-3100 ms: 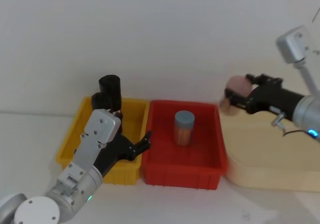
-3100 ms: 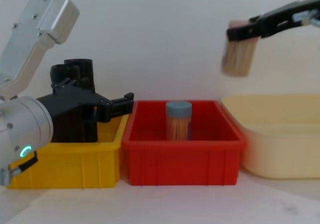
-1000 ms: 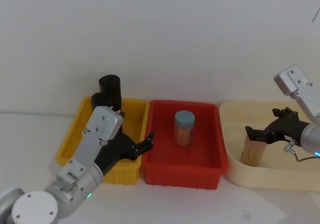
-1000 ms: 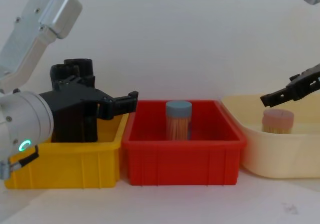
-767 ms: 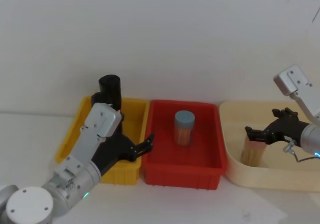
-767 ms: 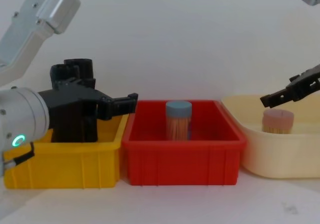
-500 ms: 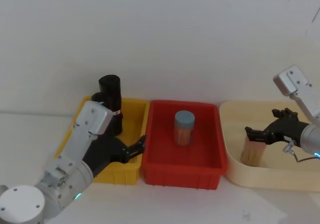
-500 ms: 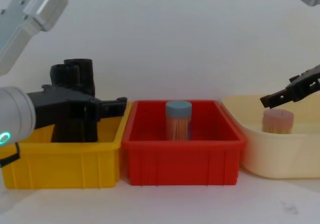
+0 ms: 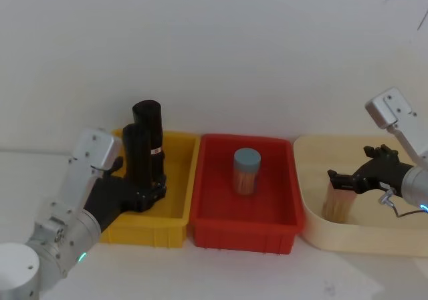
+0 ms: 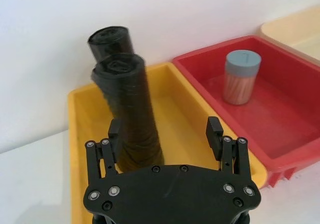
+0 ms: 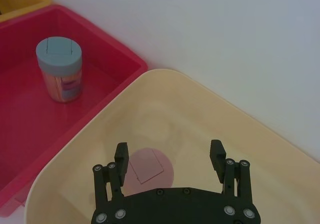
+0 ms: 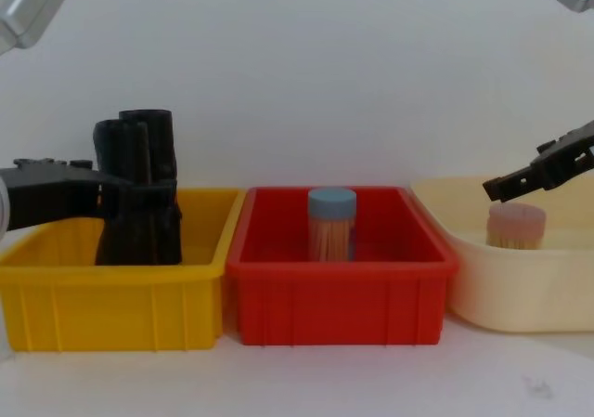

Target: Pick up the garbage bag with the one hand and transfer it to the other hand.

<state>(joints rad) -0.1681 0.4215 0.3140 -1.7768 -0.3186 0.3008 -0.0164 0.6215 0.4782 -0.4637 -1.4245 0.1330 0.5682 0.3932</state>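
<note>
The garbage bag point(image 10: 131, 114) stands on end in the yellow bin point(image 9: 154, 234), a plain black roll touching a second black roll point(image 9: 147, 116) at its 12 o'clock. That rear roll carries a small red-and-white sticker point(image 9: 157, 151); its writing is too small to read. The left gripper point(image 10: 165, 131), on the arm with the green light, reaches in from the bag's 8 o'clock with its fingers spread wide, the middle of the bag between them and much nearer one finger; I cannot tell whether that finger touches it. At the yellow bin's 3 o'clock, on the same tabletop point(image 9: 267, 273), sits the red bin point(image 9: 241, 236) with a blue-lidded jar point(image 9: 246, 171) upright in it; no print on the jar can be read. Farther toward 3 o'clock is the cream tub point(image 9: 361, 236), where the right gripper point(image 11: 169, 156) hangs with fingers wide apart just above a pink-lidded jar point(image 9: 338, 203).
</note>
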